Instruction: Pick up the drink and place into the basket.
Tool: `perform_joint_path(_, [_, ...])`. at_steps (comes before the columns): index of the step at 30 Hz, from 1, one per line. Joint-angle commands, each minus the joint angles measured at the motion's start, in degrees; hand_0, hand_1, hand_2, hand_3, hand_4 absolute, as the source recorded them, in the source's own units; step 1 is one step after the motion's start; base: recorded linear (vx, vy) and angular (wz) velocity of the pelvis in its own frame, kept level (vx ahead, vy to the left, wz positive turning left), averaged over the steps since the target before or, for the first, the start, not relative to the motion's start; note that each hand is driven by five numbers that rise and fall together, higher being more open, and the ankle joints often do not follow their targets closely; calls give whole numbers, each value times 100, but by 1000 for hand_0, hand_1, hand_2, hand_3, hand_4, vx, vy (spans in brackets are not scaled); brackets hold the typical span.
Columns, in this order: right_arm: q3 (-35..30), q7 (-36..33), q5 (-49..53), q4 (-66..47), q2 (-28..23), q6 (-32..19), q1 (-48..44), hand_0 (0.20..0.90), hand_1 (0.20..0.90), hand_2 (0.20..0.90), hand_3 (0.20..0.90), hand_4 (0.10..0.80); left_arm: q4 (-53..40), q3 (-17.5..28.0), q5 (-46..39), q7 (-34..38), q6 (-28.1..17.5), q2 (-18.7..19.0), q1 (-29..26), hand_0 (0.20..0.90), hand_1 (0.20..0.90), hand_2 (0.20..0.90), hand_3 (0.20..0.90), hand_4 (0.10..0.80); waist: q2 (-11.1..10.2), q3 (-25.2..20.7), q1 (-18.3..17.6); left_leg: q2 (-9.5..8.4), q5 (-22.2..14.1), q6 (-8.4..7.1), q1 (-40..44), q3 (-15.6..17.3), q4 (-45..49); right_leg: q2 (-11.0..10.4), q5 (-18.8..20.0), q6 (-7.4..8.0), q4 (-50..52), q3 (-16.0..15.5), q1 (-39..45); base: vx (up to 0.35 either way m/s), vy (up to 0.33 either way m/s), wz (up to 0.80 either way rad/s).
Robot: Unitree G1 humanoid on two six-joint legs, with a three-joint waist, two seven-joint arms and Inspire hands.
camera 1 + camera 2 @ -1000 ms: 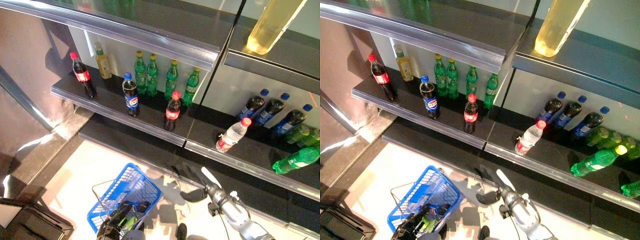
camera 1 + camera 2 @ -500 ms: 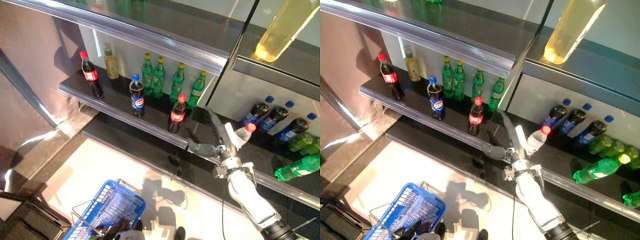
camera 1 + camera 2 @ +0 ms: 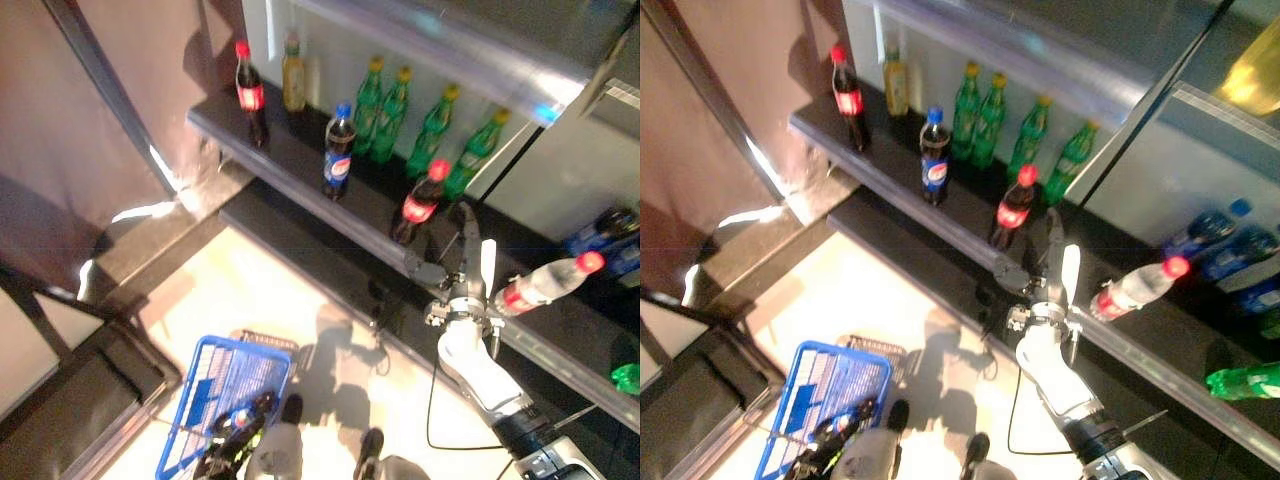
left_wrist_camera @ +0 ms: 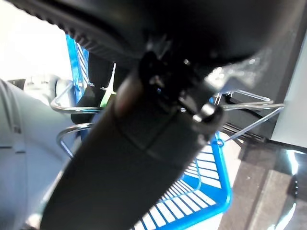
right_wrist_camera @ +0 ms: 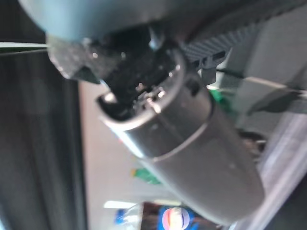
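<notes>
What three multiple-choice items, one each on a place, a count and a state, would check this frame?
1. Where is the blue basket?
A. on the floor
B. on the shelf
C. on the right hand

2. How many green bottles stand behind the red-capped cola bottle?
A. two
B. four
C. six

3. The right hand is:
A. shut on a bottle
B. open, holding nothing
C. inside the basket

Key: 1 A, it sits low by the left hand; 2 B, four yellow caps in a row; 3 B, its fingers are straight.

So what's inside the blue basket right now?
The blue basket shows a Pepsi bottle and something green. The left hand, at its near rim, hides that corner.
</notes>
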Motion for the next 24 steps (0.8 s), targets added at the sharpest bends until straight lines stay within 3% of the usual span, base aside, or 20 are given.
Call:
perform_joint_path(1, [-320,-780,-61,-675,-112,-724,-556,900,900,900,900,800,-626,-181,104,-311,-678,265,85,300,300,300,200,100,-18,-76,38,117,-490,-175,-110,-63,842,-355,-261,84,806,40,-235,30,96,1])
perform_joint_path(8, [-624,-1896,-221,-380,189,-828,-1530,900,900,900,900,800,-1008,-549,-297,-407,-821,447,-303,300,300,300,200,100,184,542,53,-56,-524,-62,-664,-101,1111,-433,-145,98,850,118,-656,-118,47,1])
perform_joint_path(16, [-568,-1800,-47,-298,100,-595,-2060,900,900,900,900,800,-1141,-787,-444,-356,-942,359,-497,300,300,300,200,100,289,852,30,-132,-478,-5,-938,-131,1193,-421,-93,52,820,225,-858,-35,36,-3])
perform_joint_path(24, [-702,-1548,123,-244,-41,-604,-2478,900,900,900,900,800,-1291,-898,-400,-215,-959,443,-526,300,300,300,200,100,173,853,86,-121,-494,28,-1480,-205,1409,-350,-92,-9,967,187,-1329,2,-9,0])
